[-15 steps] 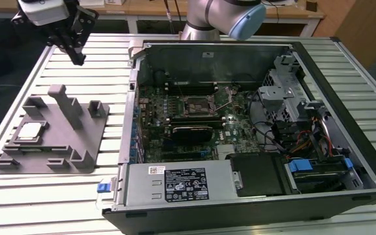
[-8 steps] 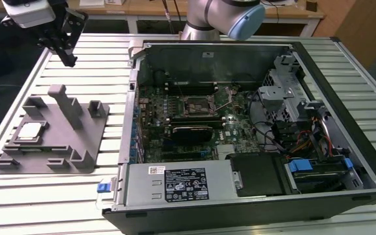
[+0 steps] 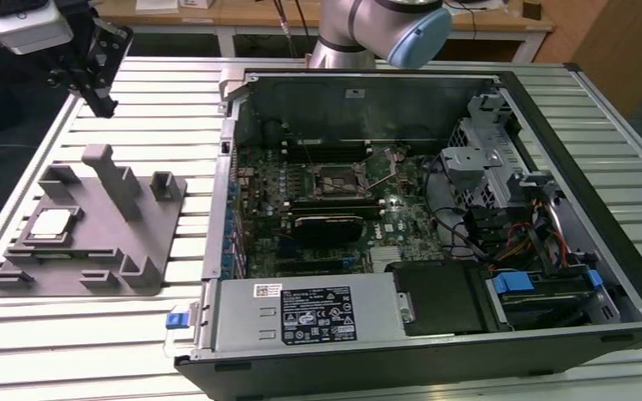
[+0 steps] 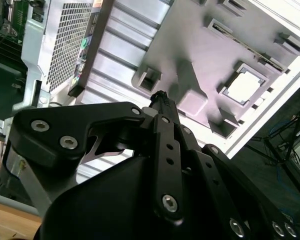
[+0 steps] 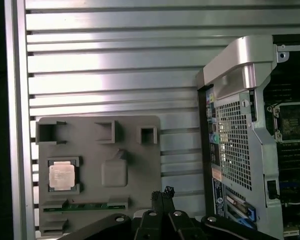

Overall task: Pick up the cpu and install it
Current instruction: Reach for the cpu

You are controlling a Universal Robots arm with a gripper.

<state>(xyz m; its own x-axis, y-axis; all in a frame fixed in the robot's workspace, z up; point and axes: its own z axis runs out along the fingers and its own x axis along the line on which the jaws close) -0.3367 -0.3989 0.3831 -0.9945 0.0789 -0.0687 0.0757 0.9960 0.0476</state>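
The cpu is a small silvery square chip lying flat in a pocket of the grey holder block, on the slatted table at the exterior view's left. Both wrist views show the cpu seated in that pocket. My gripper hangs high above the table, beyond the block's far end and well apart from the chip. Its black fingers meet at the tips with nothing between them, so it is shut and holds nothing. The open socket sits on the motherboard inside the case.
An open computer case lies on its side across the table's middle and the exterior view's right, with its power supply at the near edge. A tall post and low brackets rise from the holder block. The case's metal corner stands beside the block.
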